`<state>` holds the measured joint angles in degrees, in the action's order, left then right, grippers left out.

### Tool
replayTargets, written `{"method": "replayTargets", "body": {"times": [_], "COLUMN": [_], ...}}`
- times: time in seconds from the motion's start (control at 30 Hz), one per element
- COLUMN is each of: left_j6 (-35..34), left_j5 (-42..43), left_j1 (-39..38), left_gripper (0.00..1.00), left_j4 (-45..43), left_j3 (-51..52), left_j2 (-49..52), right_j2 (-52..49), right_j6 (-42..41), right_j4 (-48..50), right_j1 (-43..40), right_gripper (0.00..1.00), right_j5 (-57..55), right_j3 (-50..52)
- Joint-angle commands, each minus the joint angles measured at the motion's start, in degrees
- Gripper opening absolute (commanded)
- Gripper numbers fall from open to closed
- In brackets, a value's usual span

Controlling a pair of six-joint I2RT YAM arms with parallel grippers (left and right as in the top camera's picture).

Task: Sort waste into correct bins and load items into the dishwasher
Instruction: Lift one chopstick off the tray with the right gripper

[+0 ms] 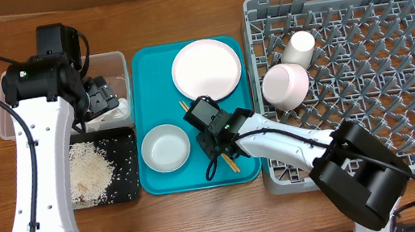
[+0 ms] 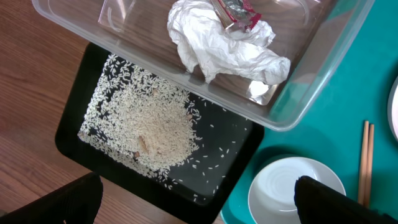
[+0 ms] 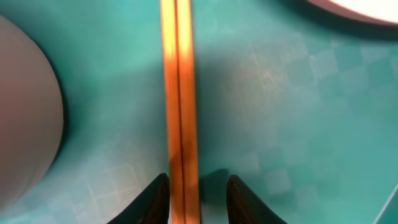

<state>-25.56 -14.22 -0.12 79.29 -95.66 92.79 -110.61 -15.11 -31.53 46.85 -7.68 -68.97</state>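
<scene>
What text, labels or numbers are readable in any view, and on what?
No text reads clearly in any view.
Red snack wrapper in the clear tub: printed, but too crumpled and blurred to read.
Dish rack, teal tray: no markings visible.

We cannot tell whether the right gripper (image 3: 198, 186) touches the blurred chopsticks (image 3: 178, 93), which run off top and bottom.
</scene>
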Motion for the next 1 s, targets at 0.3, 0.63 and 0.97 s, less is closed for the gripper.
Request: {"method": "replayTargets", "body": {"times": [0.3, 0.63, 0.97], "left_j6": [-0.2, -0.2, -0.2], "left_j5": [-0.8, -0.8, -0.8], "left_j1": [0.1, 0.1, 0.1], "left_gripper": [1.0, 1.0, 1.0], "left_j4": [-0.1, -0.1, -0.1], "left_j3": [-0.6, -0.6, -0.6], "left_j2": [-0.2, -0.2, -0.2], "right_j2": [3.4, 3.2, 3.2], "right_j6": [0.4, 0.4, 0.3], "right_j4": [-2.6, -3.2, -1.1], "right_j1": [-0.4, -1.4, -2.3], "right_gripper": [0.32, 0.32, 0.32], "right_j5": [2.2, 1.7, 1.8], "right_j3": [-2.9, -2.1, 0.8]}}
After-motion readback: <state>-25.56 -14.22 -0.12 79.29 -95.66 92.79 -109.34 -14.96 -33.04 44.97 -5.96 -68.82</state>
